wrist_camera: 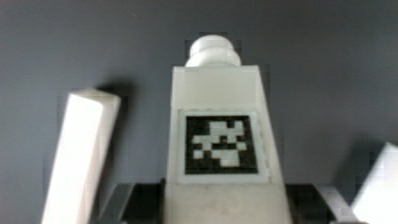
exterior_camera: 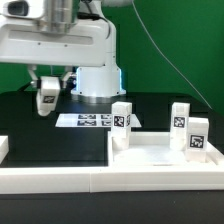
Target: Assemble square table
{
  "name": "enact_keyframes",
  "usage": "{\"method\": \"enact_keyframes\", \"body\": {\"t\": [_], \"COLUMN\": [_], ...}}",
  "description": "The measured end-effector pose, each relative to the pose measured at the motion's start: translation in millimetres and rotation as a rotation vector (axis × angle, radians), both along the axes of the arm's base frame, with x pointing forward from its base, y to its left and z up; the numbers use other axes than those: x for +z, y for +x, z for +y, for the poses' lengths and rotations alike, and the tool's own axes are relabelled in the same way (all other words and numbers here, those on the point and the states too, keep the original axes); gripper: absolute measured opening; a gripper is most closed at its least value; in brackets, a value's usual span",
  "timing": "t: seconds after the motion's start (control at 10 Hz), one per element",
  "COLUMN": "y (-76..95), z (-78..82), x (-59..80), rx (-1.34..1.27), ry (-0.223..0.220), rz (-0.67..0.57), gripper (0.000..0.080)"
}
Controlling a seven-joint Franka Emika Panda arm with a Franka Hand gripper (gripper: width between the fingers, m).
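One white leg (wrist_camera: 221, 125) is held clamped in the gripper (exterior_camera: 47, 100) above the black table (exterior_camera: 40, 130), beside the marker board (exterior_camera: 85, 119)

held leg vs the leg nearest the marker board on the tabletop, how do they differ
The held leg hangs in the air, clamped in the gripper; the leg nearest the marker board stands on the tabletop. The held leg is slightly tilted in the exterior view; the standing one is upright. The held leg's end peg shows in the wrist view; the standing one's is not visible. Both are white blocks carrying a black-and-white tag.
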State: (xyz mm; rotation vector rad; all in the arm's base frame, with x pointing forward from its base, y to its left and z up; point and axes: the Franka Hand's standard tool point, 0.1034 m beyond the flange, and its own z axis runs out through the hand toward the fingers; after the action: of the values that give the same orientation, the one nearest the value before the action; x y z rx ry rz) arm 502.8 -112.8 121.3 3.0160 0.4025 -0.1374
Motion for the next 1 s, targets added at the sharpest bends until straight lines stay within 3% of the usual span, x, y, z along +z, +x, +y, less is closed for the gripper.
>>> {"method": "enact_keyframes", "body": {"t": [0.1,0.2,0.6,0.9,1.0], "y": [7.4,3.9,5.3,24.4,35.3], "z": [9.9,7.6,11.3,34.6,37.9], "x": [0.8,-4.6,-4.5,-2.1,5.0], "rx": [-0.003,0.0,-0.013,0.013,0.021], "ry": [-0.007,-0.011,-0.011,-0.008,-0.009], "rz": [-0.013,-0.013,-0.013,-0.007,0.001], "gripper": [0.029,0.029,0.029,0.029,0.029]}}
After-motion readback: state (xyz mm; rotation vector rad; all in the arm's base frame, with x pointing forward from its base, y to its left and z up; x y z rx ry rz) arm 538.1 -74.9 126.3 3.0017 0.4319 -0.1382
